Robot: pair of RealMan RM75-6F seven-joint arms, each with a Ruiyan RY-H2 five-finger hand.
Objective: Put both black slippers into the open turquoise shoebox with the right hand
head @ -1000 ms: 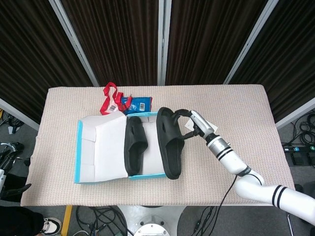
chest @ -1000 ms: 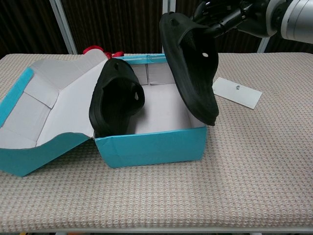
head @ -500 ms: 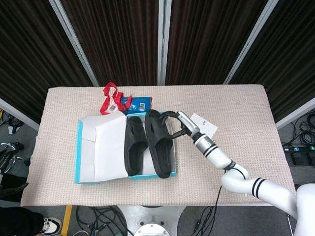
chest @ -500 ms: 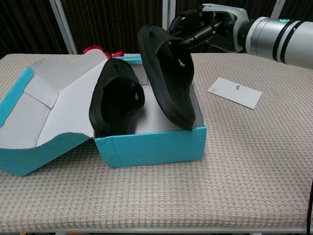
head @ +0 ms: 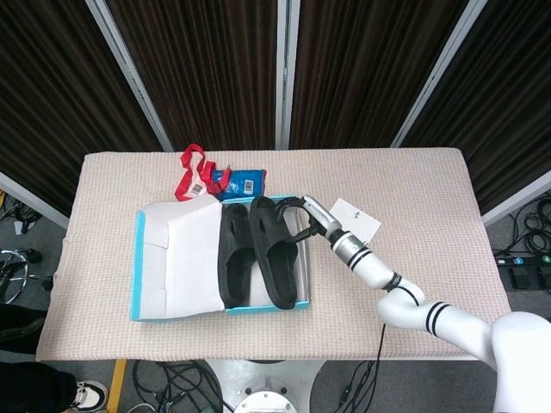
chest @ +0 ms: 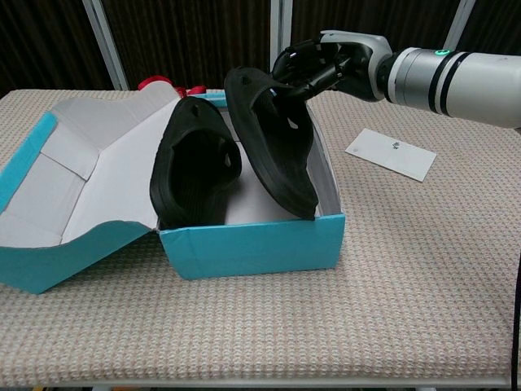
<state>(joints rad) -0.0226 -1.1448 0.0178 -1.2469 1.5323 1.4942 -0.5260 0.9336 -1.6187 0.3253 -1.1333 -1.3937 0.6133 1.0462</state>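
1. The right hand (chest: 321, 65) is gripping the second slipper (chest: 273, 138) by its upper end, fingers curled around the strap area, and holding it steeply tilted over the right part of the box (chest: 252, 240).
2. That slipper's lower end is up at the top edge of the box's front wall; whether it is touching that edge cannot be told from either view.
3. The first slipper (head: 234, 254) is lying inside the box already, leaning against the left inner wall just beside the open lid (head: 172, 258).
4. Judging by this, the step in hand is placing the second slipper, so the task is looking nearly done.
5. The next move is probably calling for lowering the whole slipper until it is resting inside, then opening the fingers and lifting the hand away without dragging the slipper back out.
6. The left hand is not showing in either view.
7. A white card (chest: 391, 153) is lying on the table (chest: 423, 269) to the right of the box, apart from it.
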